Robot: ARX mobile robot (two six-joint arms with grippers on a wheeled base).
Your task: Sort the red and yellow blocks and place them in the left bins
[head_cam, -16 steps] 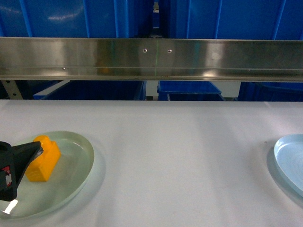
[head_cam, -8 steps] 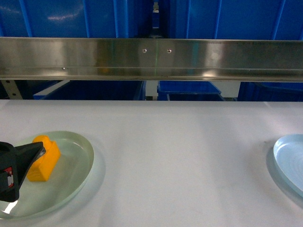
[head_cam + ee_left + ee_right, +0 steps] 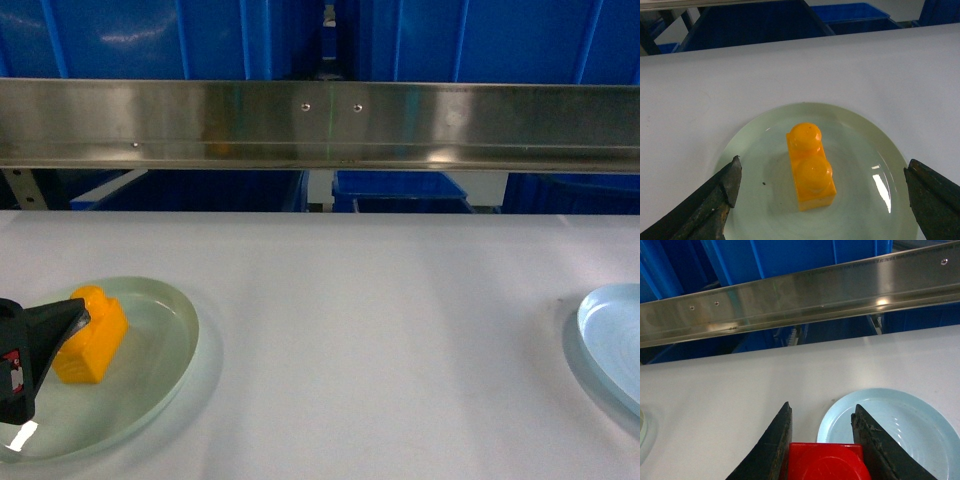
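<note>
Left gripper (image 3: 822,200) spread wide around yellow brick (image 3: 810,167), lying on green plate (image 3: 880,150). Right gripper (image 3: 822,440) clamped on red brick (image 3: 825,462). Risks: glossy brick skidding on smooth plate if closure off-centre; plate dragged.

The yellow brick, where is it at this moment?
The yellow brick stands on the pale green plate at the left of the head view, between the open jaws of the left gripper, touching neither.
</note>
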